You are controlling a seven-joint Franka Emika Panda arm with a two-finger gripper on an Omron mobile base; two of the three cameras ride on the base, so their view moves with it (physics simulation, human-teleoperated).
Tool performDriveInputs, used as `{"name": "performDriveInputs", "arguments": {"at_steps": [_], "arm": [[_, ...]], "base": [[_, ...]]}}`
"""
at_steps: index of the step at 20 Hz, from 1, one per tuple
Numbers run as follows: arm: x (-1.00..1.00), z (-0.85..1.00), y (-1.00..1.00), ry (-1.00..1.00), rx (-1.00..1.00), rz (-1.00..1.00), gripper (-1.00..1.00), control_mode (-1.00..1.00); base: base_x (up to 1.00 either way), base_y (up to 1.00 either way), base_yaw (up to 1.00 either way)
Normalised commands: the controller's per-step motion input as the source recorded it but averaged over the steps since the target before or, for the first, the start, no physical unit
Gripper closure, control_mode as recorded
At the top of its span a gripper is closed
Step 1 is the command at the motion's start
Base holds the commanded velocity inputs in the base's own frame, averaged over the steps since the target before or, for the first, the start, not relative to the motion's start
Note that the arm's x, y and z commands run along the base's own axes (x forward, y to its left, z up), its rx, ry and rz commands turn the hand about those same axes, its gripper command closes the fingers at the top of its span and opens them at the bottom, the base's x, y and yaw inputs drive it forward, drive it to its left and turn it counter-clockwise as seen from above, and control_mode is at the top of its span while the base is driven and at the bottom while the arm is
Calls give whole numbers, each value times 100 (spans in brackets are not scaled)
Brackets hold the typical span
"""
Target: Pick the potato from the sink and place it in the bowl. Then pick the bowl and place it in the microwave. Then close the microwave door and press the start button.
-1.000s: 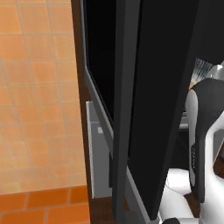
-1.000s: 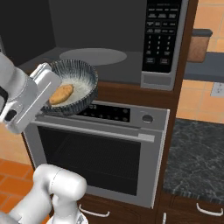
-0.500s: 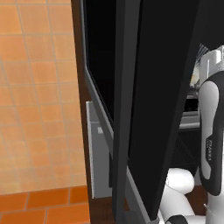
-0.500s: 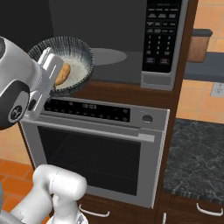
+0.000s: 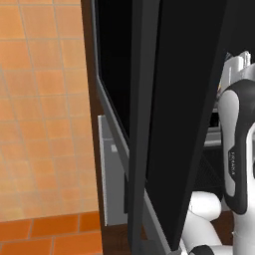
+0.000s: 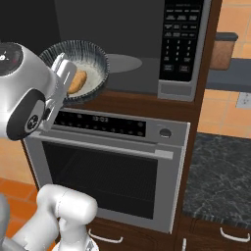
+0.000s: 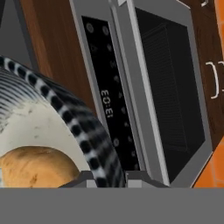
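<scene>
Bowl point(image 6: 86, 63), wide and shallow with a dark blue-grey streaked rim and pale inside, hangs tilted at the mouth of the wide black-fronted built-in microwave point(image 6: 147, 39), above the silver oven point(image 6: 112, 166) with its dark display strip. The small orange-tan oval potato point(image 6: 77, 82) lies inside it, low against the near wall. The two-finger gripper point(image 6: 61, 78) is clenched on the bowl's near rim; in the hand view the dark fingertips point(image 7: 94, 178) pinch the streaked edge beside the potato point(image 7: 37, 166). The large black glass microwave door point(image 5: 194, 99) stands swung wide open in the left base view.
</scene>
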Motion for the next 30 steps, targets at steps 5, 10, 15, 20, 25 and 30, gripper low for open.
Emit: {"name": "performDriveInputs", "arguments": {"at_steps": [5, 10, 15, 20, 25, 30], "arm": [[17, 0, 0, 0, 1, 0, 100, -100], [17, 0, 0, 0, 0, 0, 100, -100], [24, 0, 0, 0, 0, 0, 100, -100], [35, 0, -2, 5, 0, -4, 100, -100], [75, 13, -7, 1, 0, -9, 100, -100], [51, 0, -6, 1, 0, 1, 100, -100]], "base": [[0, 0, 0], [0, 0, 0], [0, 0, 0], [0, 0, 0], [0, 0, 0], [0, 0, 0]]}}
